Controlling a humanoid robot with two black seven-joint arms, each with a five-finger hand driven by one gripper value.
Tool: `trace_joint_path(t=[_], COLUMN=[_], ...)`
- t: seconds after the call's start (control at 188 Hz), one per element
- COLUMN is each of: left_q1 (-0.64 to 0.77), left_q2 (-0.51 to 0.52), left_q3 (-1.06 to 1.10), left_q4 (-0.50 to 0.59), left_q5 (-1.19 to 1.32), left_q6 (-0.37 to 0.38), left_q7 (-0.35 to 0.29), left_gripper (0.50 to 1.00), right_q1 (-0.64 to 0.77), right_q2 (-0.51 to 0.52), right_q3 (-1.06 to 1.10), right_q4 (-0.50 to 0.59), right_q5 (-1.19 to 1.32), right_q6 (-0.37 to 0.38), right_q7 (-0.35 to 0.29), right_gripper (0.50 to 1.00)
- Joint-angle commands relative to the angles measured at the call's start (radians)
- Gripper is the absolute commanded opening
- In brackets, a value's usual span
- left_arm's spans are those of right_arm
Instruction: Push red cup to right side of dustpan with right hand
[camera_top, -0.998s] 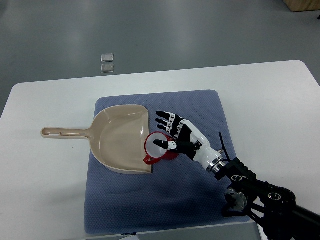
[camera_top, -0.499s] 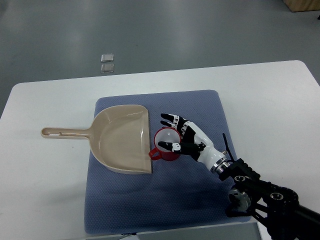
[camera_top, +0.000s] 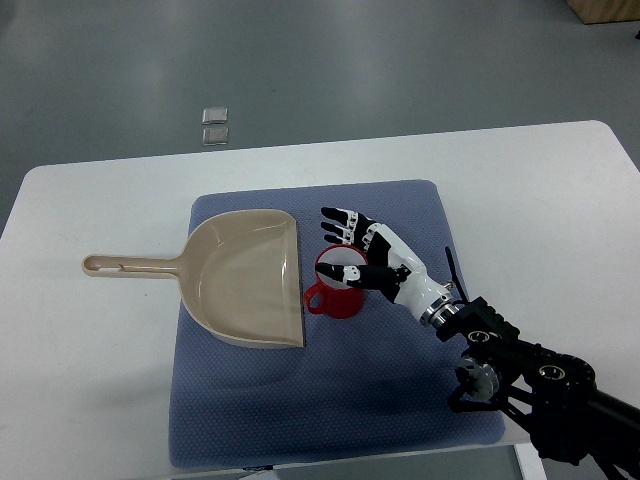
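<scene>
White table (camera_top: 120, 400) is carrying a blue mat (camera_top: 330, 400); the right robot hand (camera_top: 362, 252), fingers spread, is cupping the red cup (camera_top: 338, 282) just right of the dustpan (camera_top: 240, 275), seemingly to nudge it sideways.

Table (camera_top: 120, 400): smooth white top, matt with a faint sheen.
Mat (camera_top: 300, 400): blue-grey, finely dimpled weave, reads as cloth or foam-backed fabric; matt, no glare.
Dustpan (camera_top: 240, 285): beige moulded plastic, smooth, semi-gloss; soft highlights along the raised rim and the handle.
Red cup (camera_top: 338, 295): smooth plastic, glossy red outside; inside looks pale, lining or glare, view too coarse to tell.
Right hand (camera_top: 372, 262): hard glossy shells, white and black, plastic by the look; the fingertips (camera_top: 330, 214) are black. The wrist ring looks like bare metal. Forearm (camera_top: 530, 385): black, matt, with round machined-looking fittings.
Floor (camera_top: 300, 60): grey, smooth, dull reflections.
</scene>
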Motion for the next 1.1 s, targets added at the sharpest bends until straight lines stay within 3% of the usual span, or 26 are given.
trace_joint_path(t=[0.0,0.234,0.563,0.748,0.908,1.093], left_q1=[0.0,0.0,0.0,0.0,0.0,0.0], left_q2=[0.0,0.0,0.0,0.0,0.0,0.0], left_q3=[0.0,0.0,0.0,0.0,0.0,0.0], left_q4=[0.0,0.0,0.0,0.0,0.0,0.0], left_q5=[0.0,0.0,0.0,0.0,0.0,0.0], left_q6=[0.0,0.0,0.0,0.0,0.0,0.0], left_q7=[0.0,0.0,0.0,0.0,0.0,0.0], left_gripper=[1.0,1.0,1.0,1.0,1.0,1.0], right_q1=[0.002,0.024,0.061,0.061,0.055,0.068], right_q2=[0.0,-0.055,-0.23,-0.249,-0.239,-0.232], right_q3=[0.006,0.017,0.04,0.067,0.099,0.103], right_q4=[0.0,0.009,0.038,0.034,0.022,-0.044], right_q5=[0.0,0.016,0.258,0.372,0.373,0.373], right_q6=[0.003,0.003,0.032,0.04,0.121,0.115], right_q7=[-0.002,-0.002,-0.002,0.001,0.001,-0.008], right_gripper=[0.932,0.932,0.932,0.932,0.932,0.932])
